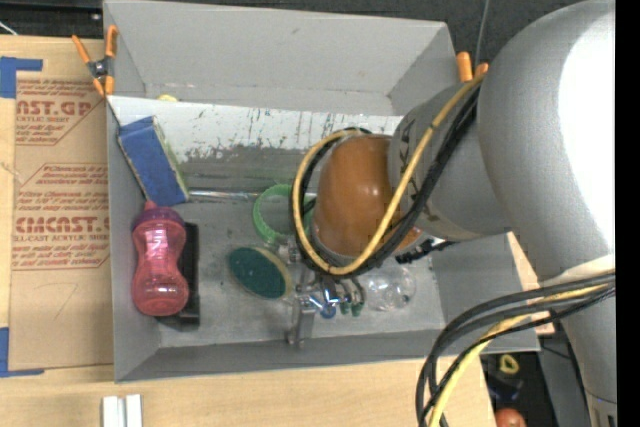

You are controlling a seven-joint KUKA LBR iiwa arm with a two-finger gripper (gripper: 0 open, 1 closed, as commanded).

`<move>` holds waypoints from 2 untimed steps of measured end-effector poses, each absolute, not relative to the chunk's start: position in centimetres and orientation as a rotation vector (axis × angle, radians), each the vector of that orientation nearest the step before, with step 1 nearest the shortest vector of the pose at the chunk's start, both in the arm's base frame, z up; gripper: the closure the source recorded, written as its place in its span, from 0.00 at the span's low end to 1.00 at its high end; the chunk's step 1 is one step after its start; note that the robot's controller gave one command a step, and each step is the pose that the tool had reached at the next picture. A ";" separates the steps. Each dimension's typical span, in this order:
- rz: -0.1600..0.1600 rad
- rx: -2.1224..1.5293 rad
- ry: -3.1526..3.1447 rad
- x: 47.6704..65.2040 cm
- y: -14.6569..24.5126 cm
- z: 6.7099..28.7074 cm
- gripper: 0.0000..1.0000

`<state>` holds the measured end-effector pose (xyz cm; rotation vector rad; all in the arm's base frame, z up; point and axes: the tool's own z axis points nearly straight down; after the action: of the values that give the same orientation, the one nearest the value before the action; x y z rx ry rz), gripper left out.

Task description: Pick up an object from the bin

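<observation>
**Where the bin's near wall meets its floor, the gripper sits low among small things**

Although the arm's big grey body covers the right side of the grey metal bin, its wrist can be followed down to the middle of the bin's floor. An orange domed cover sits on that wrist, ringed by a loop of yellow and black cable. Below the cover, the gripper is low, close to the wall at the bottom of the view. Whether it is released or clenched I cannot tell, as its tip is dark and partly behind the wrist.

The nearest thing is a dark green oval disc, lying flat just to the view's left of the gripper. It seems to be just apart from the gripper, though contact is hard to judge here. On the gripper's other side lies a small cluster of blue and green bits, and beyond those a clear plastic piece. A pale green ring lies behind the disc, partly under the cable loop.

Well apart, along the view's left wall, a pink plastic bottle lies on a black block. A blue rectangular block lies tilted behind it, toward the far left corner.
</observation>
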<state>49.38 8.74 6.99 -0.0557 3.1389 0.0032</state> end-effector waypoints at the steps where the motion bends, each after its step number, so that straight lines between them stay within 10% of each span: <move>1: -0.002 -0.231 3.115 53.3 10.9 8.1 1.00; 2: -0.002 -0.231 3.115 53.3 10.9 8.1 1.00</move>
<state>53.33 10.94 8.12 -0.2314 3.1147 -0.0015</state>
